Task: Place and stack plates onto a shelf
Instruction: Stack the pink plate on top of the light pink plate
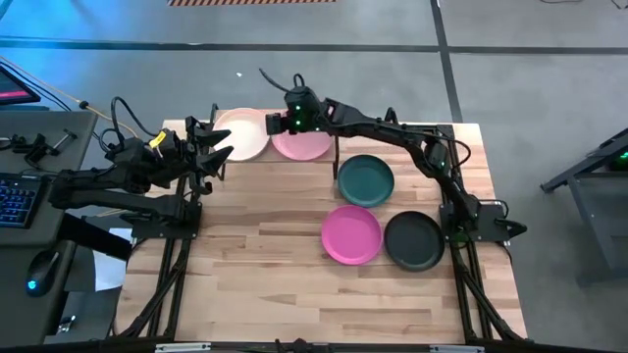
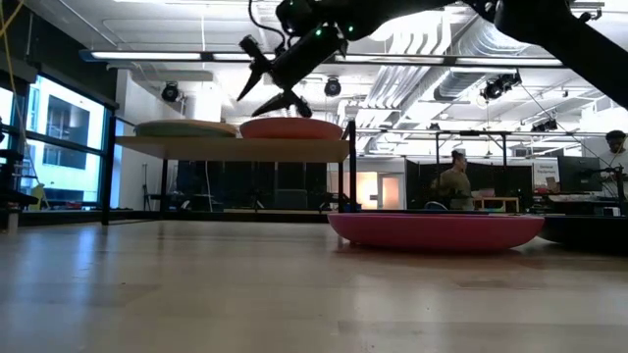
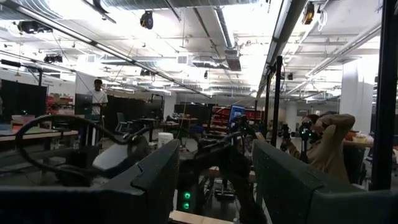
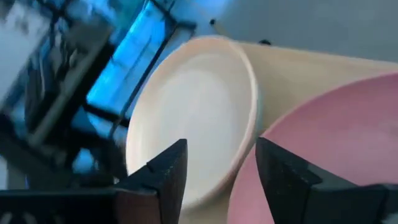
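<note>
The shelf (image 2: 235, 148) stands at the table's far edge. On it lie a peach plate (image 1: 243, 135) (image 4: 186, 112) and, to its right, a light pink plate (image 1: 306, 144) (image 4: 336, 143). In the low view the left plate's side (image 2: 186, 128) looks pale grey-green. Dark teal (image 1: 365, 180), magenta (image 1: 351, 233) (image 2: 437, 229) and black (image 1: 413, 240) plates rest on the tabletop. My right gripper (image 1: 267, 124) (image 2: 257, 78) (image 4: 221, 158) hovers open above the shelf, over the gap between its two plates. My left gripper (image 1: 224, 147) (image 3: 214, 168) waits open by the shelf's left end.
Black posts (image 2: 351, 167) flank the shelf. My right arm (image 1: 392, 132) stretches from its base at the table's right edge (image 1: 471, 221) across the far right of the table. Bare wood (image 1: 255, 284) fills the near half. People (image 2: 454, 181) are in the room behind.
</note>
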You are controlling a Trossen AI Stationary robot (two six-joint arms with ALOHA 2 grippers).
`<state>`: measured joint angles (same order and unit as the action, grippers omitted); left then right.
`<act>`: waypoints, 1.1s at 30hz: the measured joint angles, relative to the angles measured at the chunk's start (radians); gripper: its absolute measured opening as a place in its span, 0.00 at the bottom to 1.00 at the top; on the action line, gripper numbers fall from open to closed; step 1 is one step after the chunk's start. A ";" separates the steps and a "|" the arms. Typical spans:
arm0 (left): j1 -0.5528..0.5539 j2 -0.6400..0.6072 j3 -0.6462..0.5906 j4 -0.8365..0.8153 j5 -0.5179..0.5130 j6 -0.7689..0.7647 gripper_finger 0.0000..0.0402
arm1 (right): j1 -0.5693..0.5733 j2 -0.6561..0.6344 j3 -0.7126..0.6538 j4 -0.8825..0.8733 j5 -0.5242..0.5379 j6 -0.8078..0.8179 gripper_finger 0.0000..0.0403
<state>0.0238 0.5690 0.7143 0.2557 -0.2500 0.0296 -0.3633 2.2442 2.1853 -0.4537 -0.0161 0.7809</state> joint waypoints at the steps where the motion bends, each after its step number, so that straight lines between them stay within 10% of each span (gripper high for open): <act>1: 0.000 0.000 0.000 -0.001 0.000 0.000 0.47 | 0.001 -0.013 0.000 -0.021 -0.017 -0.039 0.43; 14: -0.001 0.000 0.000 -0.035 0.001 -0.021 0.47 | 0.074 -0.384 -0.238 -0.510 0.046 -0.553 0.43; 25: 0.000 0.003 0.000 -0.085 0.035 -0.133 0.47 | 0.303 -1.077 -1.156 0.158 0.090 -0.299 0.43; 33: 0.000 0.019 0.001 -0.071 0.035 -0.153 0.47 | 0.397 -1.287 -1.411 0.428 0.262 -0.235 0.43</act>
<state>0.0238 0.5878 0.7151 0.1850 -0.2153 -0.1230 0.0342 0.9576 0.7745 -0.0257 0.2455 0.5457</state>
